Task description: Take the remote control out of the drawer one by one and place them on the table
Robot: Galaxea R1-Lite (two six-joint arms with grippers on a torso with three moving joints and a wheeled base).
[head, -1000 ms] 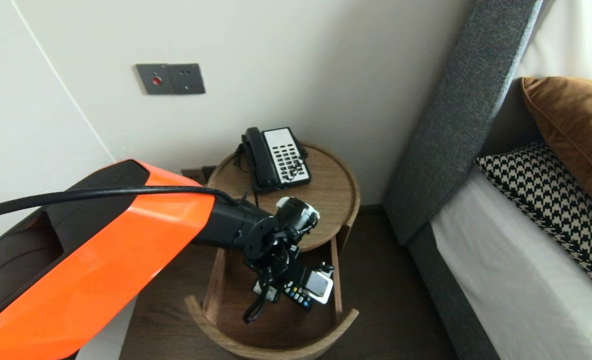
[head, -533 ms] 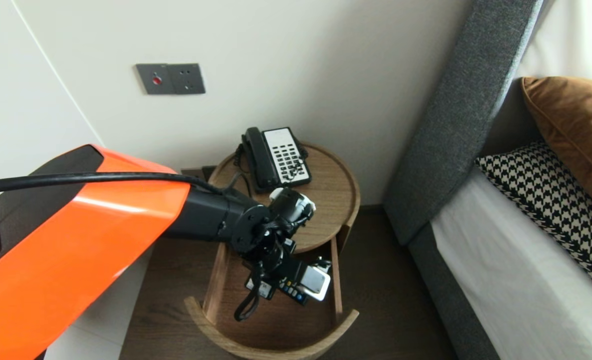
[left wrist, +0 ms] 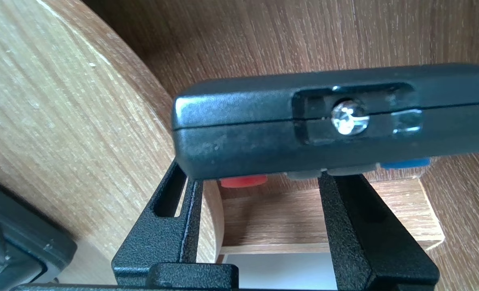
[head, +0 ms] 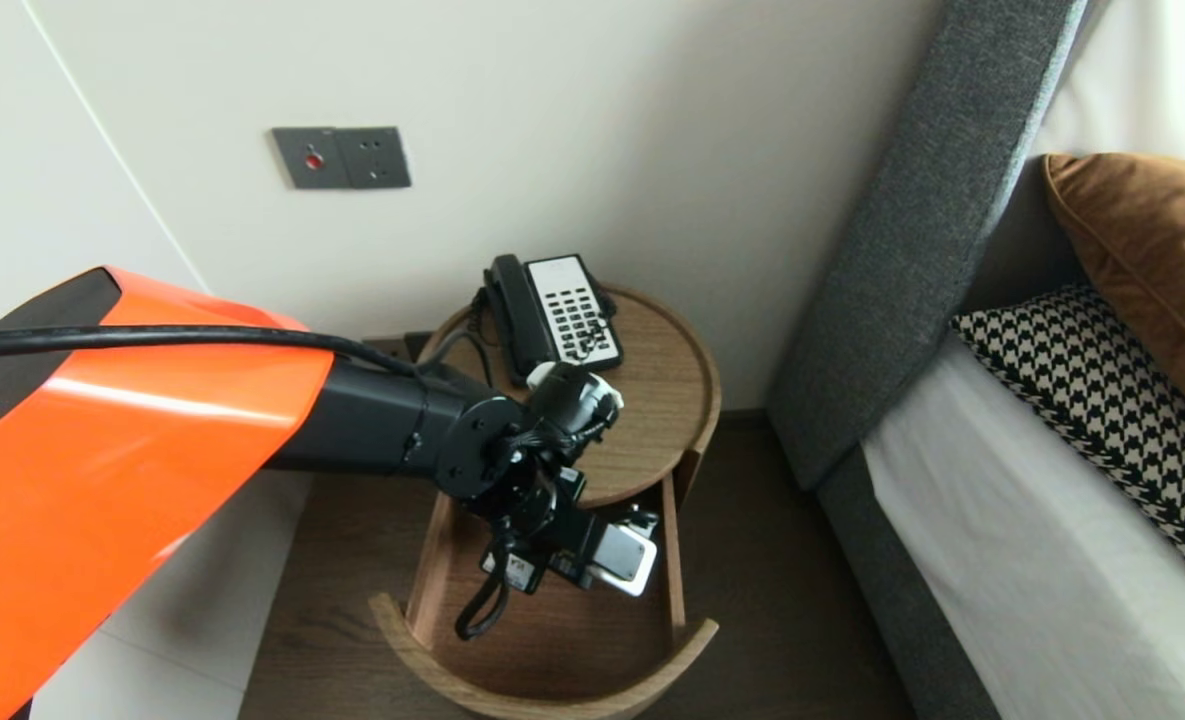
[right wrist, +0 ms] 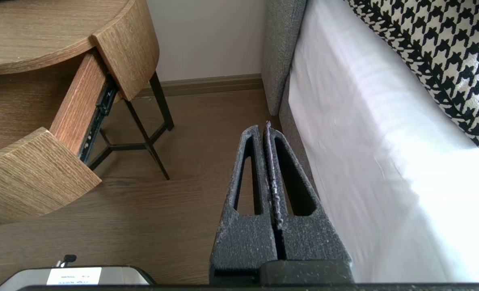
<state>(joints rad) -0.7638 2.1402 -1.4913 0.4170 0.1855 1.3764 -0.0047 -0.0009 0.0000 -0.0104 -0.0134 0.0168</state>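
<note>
The left arm is drawing back toward the left of the head view, and its orange cover (head: 132, 450) is sliding left and climbing, so that more of the dark forearm is showing. The left gripper (head: 572, 565), carrying the remote (left wrist: 263, 121), is travelling up and left over the open drawer (head: 552, 650), leaving the middle of the drawer and closing on the edge of the round table top (head: 662, 400). The remote's coloured buttons, plain a second ago in the head view, are slipping out of sight under the wrist. The white wrist housing (head: 577, 395) is rising to overlap the near end of the telephone (head: 552, 310), and the hanging cable loop (head: 477, 615) is drifting left with the hand
</note>
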